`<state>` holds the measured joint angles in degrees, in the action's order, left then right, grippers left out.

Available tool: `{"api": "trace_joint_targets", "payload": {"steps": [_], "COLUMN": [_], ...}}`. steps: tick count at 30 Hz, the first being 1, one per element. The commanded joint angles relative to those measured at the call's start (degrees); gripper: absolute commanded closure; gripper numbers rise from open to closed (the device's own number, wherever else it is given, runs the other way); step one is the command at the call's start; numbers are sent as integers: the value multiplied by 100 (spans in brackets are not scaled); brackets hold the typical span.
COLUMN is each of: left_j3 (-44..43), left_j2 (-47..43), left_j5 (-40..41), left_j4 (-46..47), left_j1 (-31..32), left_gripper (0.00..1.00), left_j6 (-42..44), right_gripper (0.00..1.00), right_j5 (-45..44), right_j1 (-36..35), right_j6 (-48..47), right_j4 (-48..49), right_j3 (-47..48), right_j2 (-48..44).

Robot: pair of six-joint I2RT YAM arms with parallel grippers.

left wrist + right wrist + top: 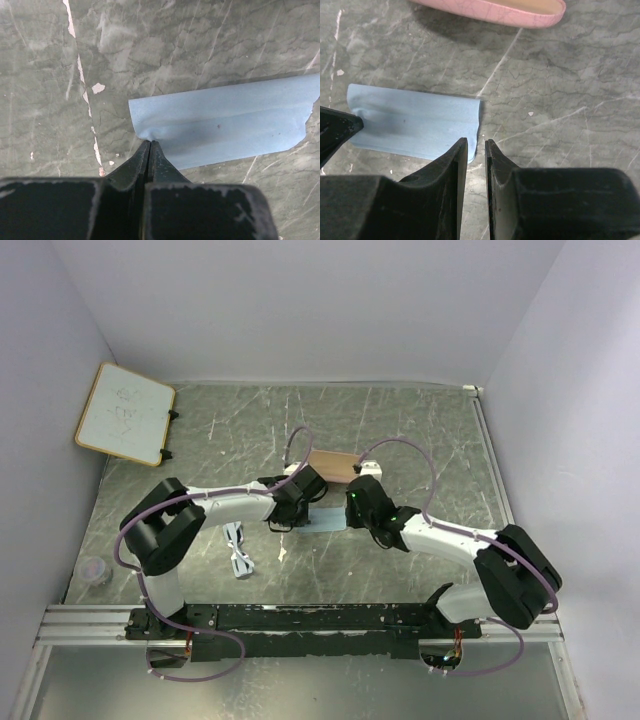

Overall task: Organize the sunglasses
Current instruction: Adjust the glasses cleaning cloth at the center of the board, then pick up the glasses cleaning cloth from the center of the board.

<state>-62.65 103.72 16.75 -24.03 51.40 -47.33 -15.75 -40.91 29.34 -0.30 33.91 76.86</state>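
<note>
Left gripper (pixel 150 143) clenched on corner of cloth (pixel 225 122), fabric puckered at tips. Right gripper (pixel 476 144) jaws narrowly parted at cloth's opposite end, holding nothing. Sunglasses (pixel 238 548) lie left of cloth, apart from it.

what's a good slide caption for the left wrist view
Left hand shut on a corner of the blue cloth, puckering it on the grey marbled table.

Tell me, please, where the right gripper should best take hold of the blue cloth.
Probably the cloth at its slightly curled short edge, just ahead of the right gripper, from above; it lies flat, and the left gripper pinches the opposite end.
</note>
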Motion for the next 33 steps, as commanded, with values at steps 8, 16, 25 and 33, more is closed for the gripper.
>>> {"api": "trace_joint_targets", "payload": {"steps": [8,16,25,33], "left_j3": [216,434,460,485], "left_j2": [-98,-168,-194,-195], "left_j5": [210,35,-29,-110], "left_j4": [-116,246,385,456], "left_j1": [51,50,-9,-24], "left_gripper": [93,93,93,93], "left_j6": [350,392,482,509], "right_gripper": [79,79,79,79], "right_j5": [303,275,206,272], "right_j1": [31,39,38,34], "right_j6": [-43,16,124,202], "right_j4": [18,-130,-357,-316], "right_j3": [230,426,512,449], "right_j2": [624,789,883,930]}}
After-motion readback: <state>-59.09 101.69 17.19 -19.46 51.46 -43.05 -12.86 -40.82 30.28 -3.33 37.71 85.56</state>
